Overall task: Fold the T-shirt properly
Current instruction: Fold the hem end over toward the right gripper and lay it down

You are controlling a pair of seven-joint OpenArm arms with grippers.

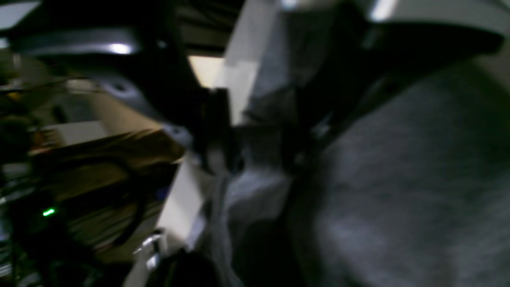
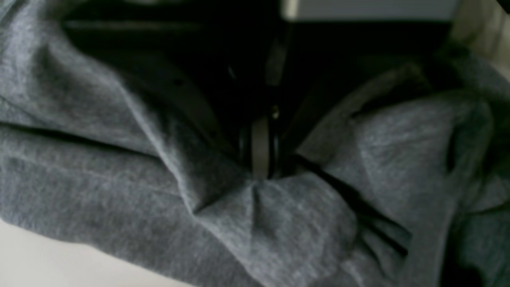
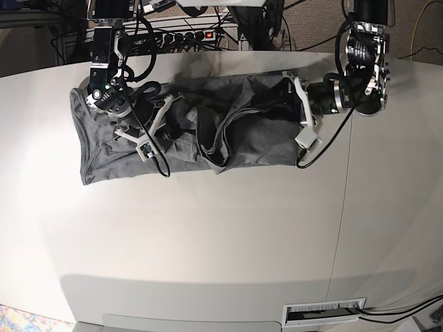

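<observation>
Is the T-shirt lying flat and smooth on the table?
No, the T-shirt is bunched into deep folds across the middle of the table.

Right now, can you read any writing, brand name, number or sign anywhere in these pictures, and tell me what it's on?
None can be read.
T-shirt: plain grey, no print or visible label.
Power strip behind the table: a red light, any lettering too small to read.
Both wrist views: too blurred and dark for any marking.
</observation>
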